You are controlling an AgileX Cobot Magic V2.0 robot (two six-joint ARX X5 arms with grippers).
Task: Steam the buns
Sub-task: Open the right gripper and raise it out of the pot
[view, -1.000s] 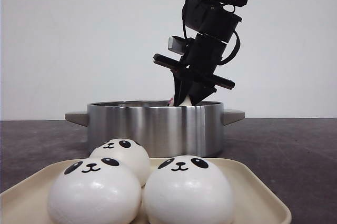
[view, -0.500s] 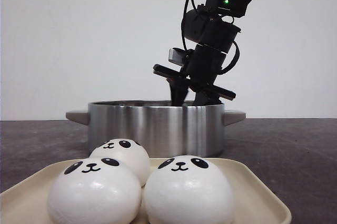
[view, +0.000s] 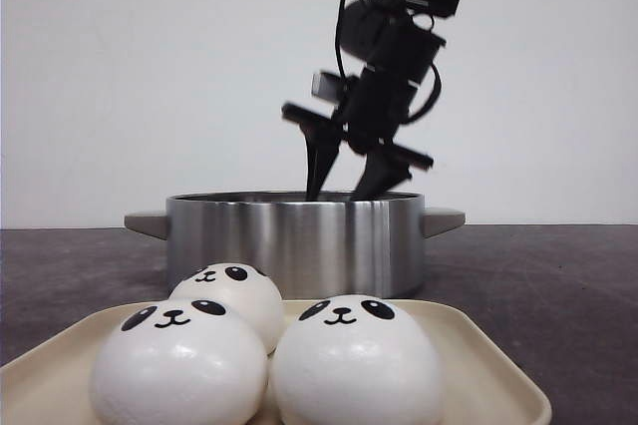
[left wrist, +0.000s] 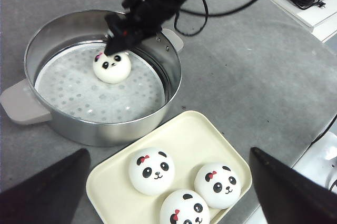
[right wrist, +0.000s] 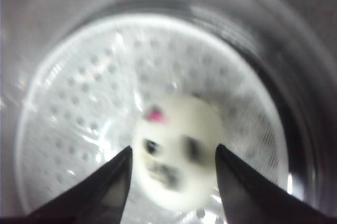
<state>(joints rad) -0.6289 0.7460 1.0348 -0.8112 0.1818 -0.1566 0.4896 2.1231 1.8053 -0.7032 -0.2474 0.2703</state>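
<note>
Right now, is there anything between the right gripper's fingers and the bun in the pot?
Nothing. In the right wrist view the open right gripper hangs over the bun, only air between; the bun sits on the perforated liner.

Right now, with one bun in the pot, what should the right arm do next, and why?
Probably lift the right gripper clear of the pot and swing toward the tray: its jaws are open, the bun sits released on the steamer liner, and three buns wait.
</note>
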